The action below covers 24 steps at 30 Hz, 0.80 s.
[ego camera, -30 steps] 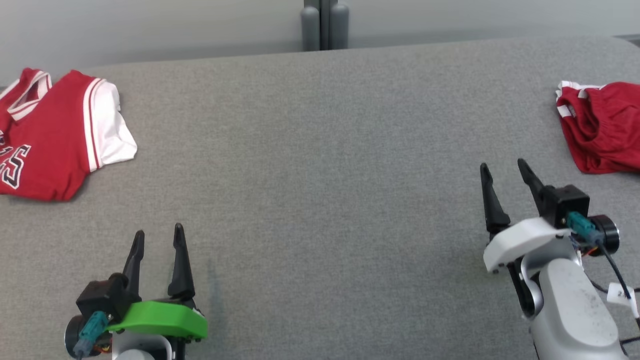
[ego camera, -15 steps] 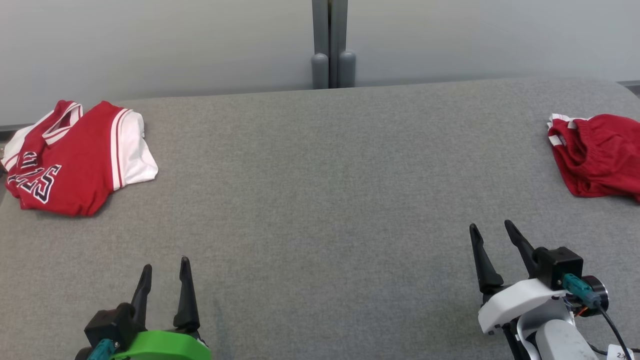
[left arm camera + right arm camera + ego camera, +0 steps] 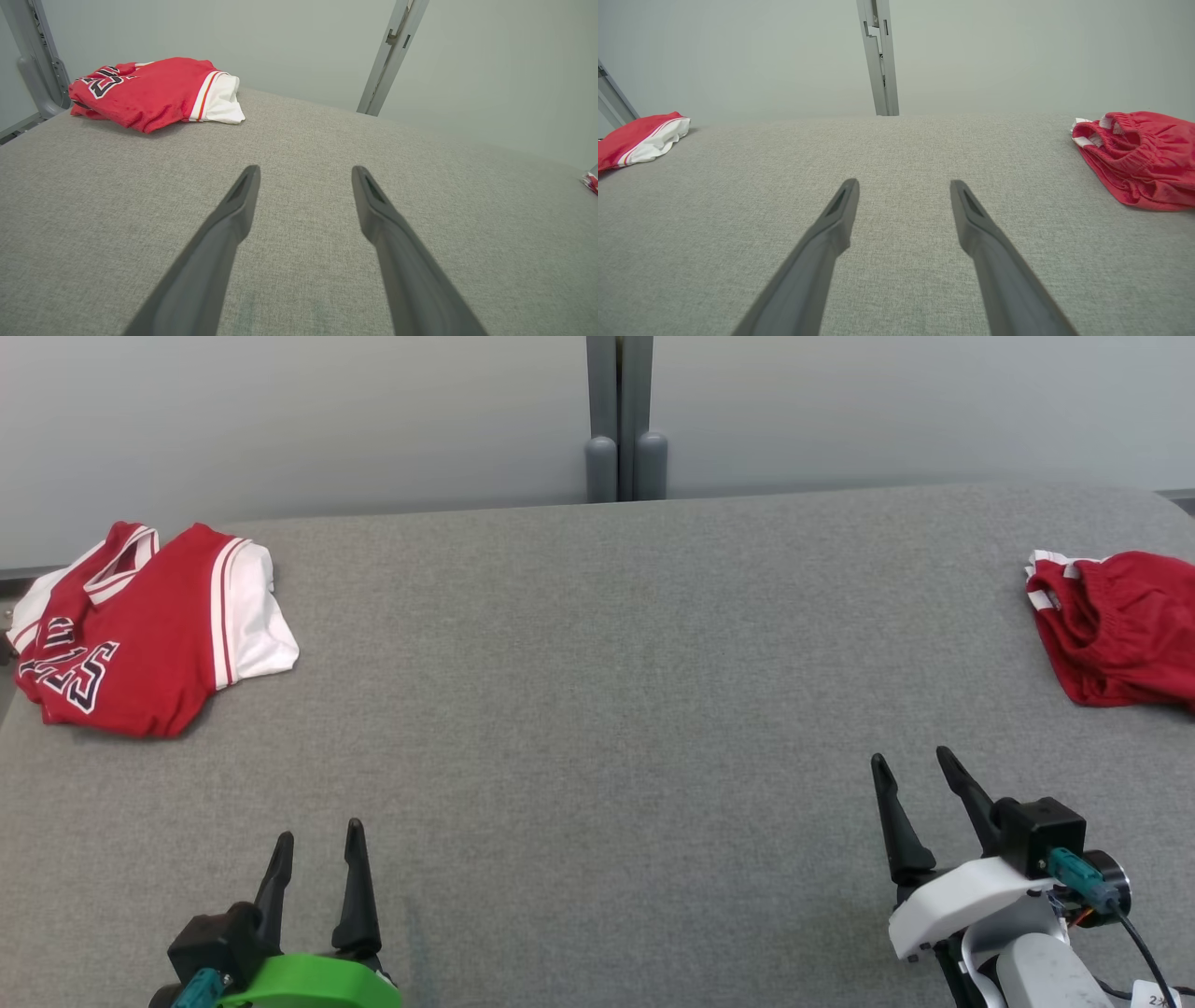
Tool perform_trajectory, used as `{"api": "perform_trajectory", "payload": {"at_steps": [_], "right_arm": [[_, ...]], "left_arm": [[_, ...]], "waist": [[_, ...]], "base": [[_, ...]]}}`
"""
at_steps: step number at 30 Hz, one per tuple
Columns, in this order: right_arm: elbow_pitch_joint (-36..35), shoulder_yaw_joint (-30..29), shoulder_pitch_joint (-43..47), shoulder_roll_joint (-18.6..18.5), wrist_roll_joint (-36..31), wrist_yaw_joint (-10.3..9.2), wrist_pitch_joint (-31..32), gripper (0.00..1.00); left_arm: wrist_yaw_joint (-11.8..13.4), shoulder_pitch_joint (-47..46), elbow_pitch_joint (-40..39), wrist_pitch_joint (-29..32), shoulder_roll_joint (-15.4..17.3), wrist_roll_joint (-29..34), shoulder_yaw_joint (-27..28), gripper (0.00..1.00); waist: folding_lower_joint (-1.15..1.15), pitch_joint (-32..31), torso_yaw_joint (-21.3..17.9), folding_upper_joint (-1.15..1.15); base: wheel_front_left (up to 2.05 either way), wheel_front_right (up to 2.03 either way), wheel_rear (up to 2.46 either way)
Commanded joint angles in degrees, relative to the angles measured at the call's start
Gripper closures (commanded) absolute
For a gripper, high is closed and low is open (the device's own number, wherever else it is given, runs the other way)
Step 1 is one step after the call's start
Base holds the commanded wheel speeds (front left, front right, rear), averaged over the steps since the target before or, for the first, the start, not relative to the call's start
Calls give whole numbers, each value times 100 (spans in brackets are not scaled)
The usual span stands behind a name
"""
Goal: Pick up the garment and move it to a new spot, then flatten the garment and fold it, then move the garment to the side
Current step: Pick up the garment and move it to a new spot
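Head view: the left pincer (image 3: 319, 831) and the right pincer (image 3: 910, 756) are both released and empty over the grey bench (image 3: 607, 709). The folded red-and-white jersey (image 3: 140, 644) lies well ahead and left of the left pincer. The crumpled red shorts (image 3: 1120, 635) lie ahead and right of the right pincer.
Left wrist view: the jersey sits well beyond the left fingertip.
Right wrist view: the shorts lie past the right fingertip, well apart from it.

Both grippers (image 3: 317, 831) (image 3: 910, 761) open, empty.

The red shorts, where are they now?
In the head view the red shorts lie crumpled at the grey surface's right edge, ahead and to the right of the right tool.
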Motion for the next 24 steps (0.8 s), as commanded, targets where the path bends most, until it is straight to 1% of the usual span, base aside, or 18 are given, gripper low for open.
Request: {"api": "perform_trajectory", "payload": {"at_steps": [1,5,9,19,24], "right_arm": [[-7,4,87,-20,27,-9,-23,0],[-13,-12,117,-20,31,-9,-23,0],[-25,-61,149,-19,8,-9,-24,0],[-22,-61,165,-19,-13,-9,-23,0],[14,11,156,-20,56,-9,-23,0]], "left_arm": [[22,-55,5,-1,8,-39,2,0],[22,-49,23,-1,8,-38,-41,0],[23,-78,29,-1,10,-62,-104,0],[37,-66,37,-1,14,50,-108,0],[19,1,47,-1,13,81,-81,0]], "waist": [[0,-6,13,0],[0,-55,88,0],[0,-112,320,0],[0,-151,1356,0],[0,-163,1785,0]], "base": [[0,0,0],[0,0,0],[0,0,0],[0,0,0],[0,0,0]]}}
